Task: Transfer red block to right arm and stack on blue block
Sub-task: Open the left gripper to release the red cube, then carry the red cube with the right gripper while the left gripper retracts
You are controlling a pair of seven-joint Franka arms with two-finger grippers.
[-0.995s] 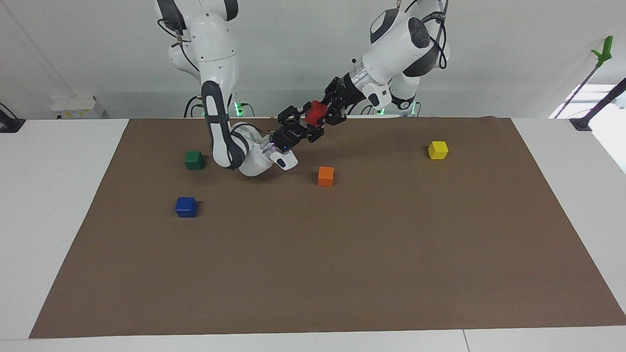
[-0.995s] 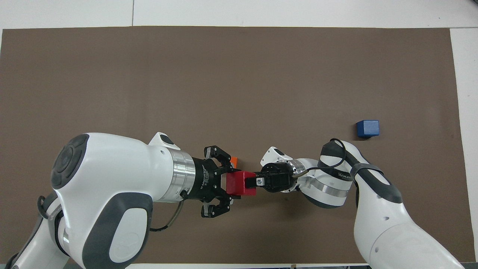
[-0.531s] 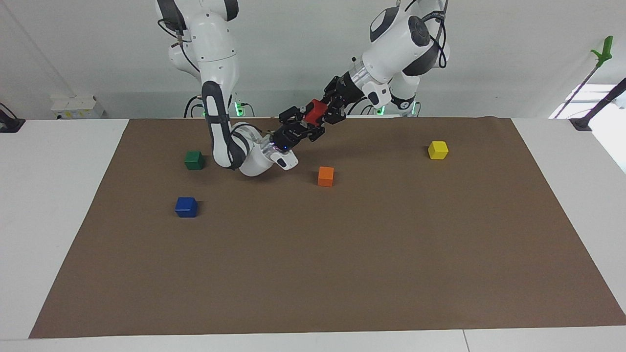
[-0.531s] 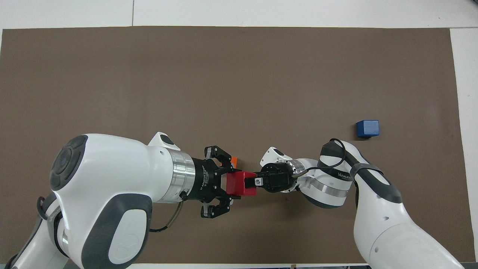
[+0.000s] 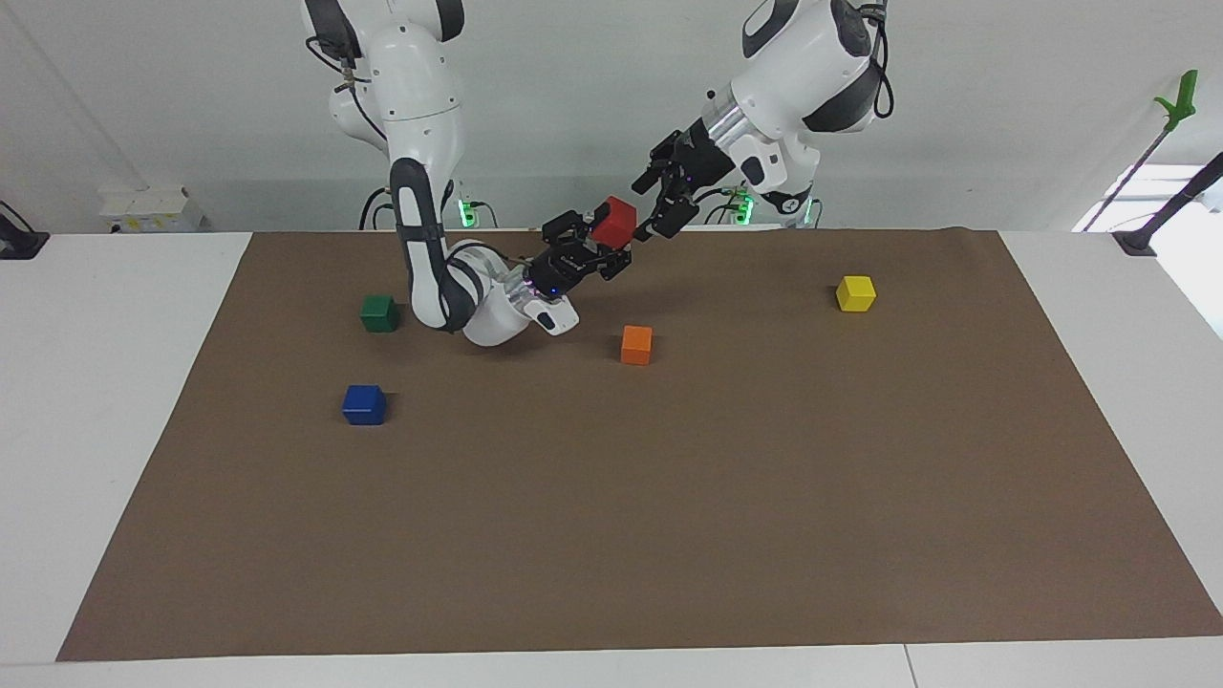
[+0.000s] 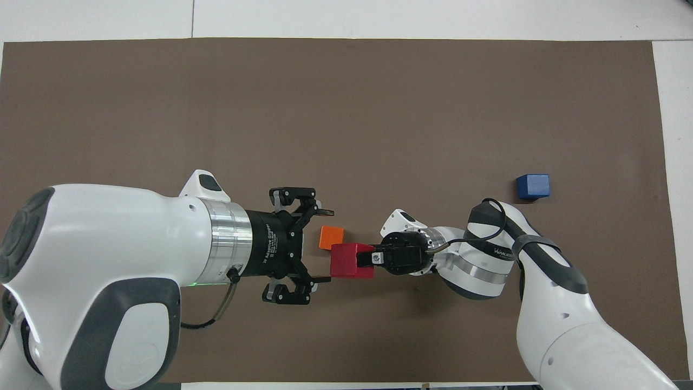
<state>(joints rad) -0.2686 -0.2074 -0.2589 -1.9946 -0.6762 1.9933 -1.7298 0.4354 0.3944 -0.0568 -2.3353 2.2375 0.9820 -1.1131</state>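
Observation:
The red block [image 5: 613,221] is up in the air, held by my right gripper [image 5: 600,241], which is shut on it over the mat near the robots' edge. In the overhead view the red block [image 6: 351,260] sits at the tip of the right gripper [image 6: 364,260], beside the orange block. My left gripper [image 5: 655,203] is open and empty, a small gap away from the red block; in the overhead view it [image 6: 324,243] hangs spread over the orange block. The blue block [image 5: 364,404] [image 6: 533,186] lies alone on the mat toward the right arm's end.
An orange block [image 5: 636,344] lies mid-mat, below the grippers [image 6: 331,237]. A green block [image 5: 379,312] lies nearer to the robots than the blue one. A yellow block [image 5: 855,292] lies toward the left arm's end. A brown mat [image 5: 669,535] covers the table.
My left gripper has opened, let go of the red block and drawn back and up toward its own base. My right gripper keeps hold of the block.

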